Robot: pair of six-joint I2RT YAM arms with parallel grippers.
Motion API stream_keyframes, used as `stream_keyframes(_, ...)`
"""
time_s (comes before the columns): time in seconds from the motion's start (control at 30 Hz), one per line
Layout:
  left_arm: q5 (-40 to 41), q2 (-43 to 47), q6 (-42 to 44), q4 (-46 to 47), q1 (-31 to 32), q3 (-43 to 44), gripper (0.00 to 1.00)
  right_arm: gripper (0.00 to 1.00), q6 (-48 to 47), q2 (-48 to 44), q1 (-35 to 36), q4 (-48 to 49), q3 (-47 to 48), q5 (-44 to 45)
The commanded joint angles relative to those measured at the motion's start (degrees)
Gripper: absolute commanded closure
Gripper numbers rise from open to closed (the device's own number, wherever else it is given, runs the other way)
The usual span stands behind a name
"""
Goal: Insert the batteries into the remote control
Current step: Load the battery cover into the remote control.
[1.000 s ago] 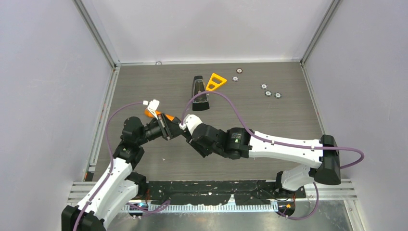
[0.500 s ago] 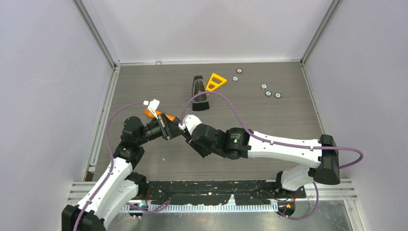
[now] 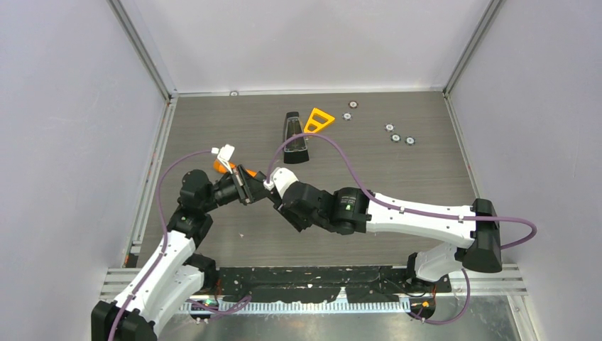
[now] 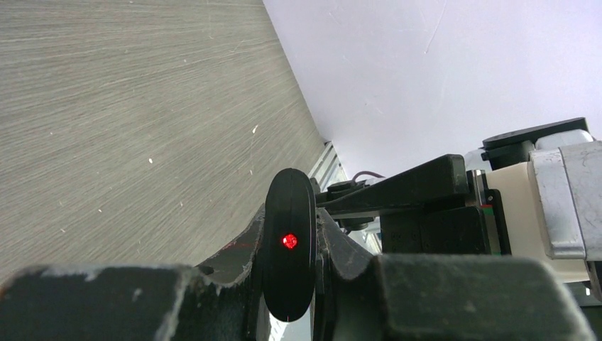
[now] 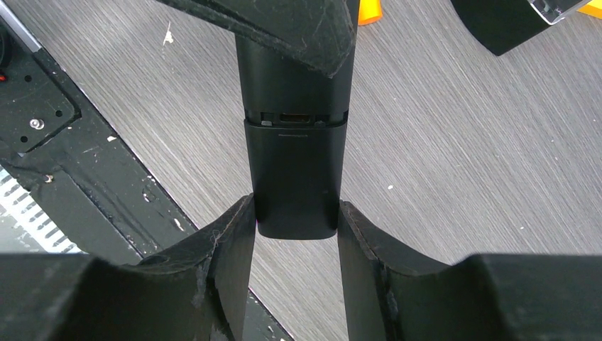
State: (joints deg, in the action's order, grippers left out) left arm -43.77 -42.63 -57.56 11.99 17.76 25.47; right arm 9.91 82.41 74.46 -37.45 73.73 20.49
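Note:
The remote control (image 4: 289,245) is a slim black bar, seen end-on with a red light in the left wrist view. My left gripper (image 4: 289,231) is shut on it. In the right wrist view its body (image 5: 294,78) runs away from me and its back cover section (image 5: 294,170) sits slightly offset, with a thin gap at the seam. My right gripper (image 5: 294,217) is shut on the near end of that cover. In the top view both grippers, left (image 3: 248,190) and right (image 3: 270,189), meet above the table's left middle. No batteries are in view.
A tapered black case (image 3: 296,138) and an orange triangle (image 3: 318,119) lie at the back centre. Several small silver discs (image 3: 395,137) lie at the back right. An orange piece (image 3: 246,171) and a white piece (image 3: 226,155) sit just behind the left gripper.
Both grippers have stayed in place, still joined on the remote. Nothing moved.

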Motion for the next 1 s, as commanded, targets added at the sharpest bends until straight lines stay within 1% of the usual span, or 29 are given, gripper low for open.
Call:
stream_keyframes(0.0, -5.4, 0.1, -7.2, 2.3, 0.5, 4.2, 1.00, 0.59, 1.8, 1.4, -0.4, 4.4, 2.7, 0.5)
stream_keyframes(0.23, -5.0, -1.0, -11.2, 2.2, 0.6, 4.0, 1.00, 0.56, 3.8, 2.4, -1.0, 4.4, 3.9, -1.0)
stream_keyframes(0.5, -4.9, -2.0, -14.6, 3.0, 0.5, 3.1, 1.00, 0.51, 6.1, 2.9, -2.2, 3.8, 3.9, -2.0)
stream_keyframes(0.73, -4.9, -2.5, -14.9, 4.0, 0.5, 2.8, 1.00, 0.45, 6.5, 3.0, -2.9, 3.6, 4.2, -2.0)
stream_keyframes(0.97, -5.1, -3.0, -14.5, 4.0, 0.6, 2.8, 1.00, 0.45, 6.6, 3.2, -3.3, 3.3, 4.4, -1.4)
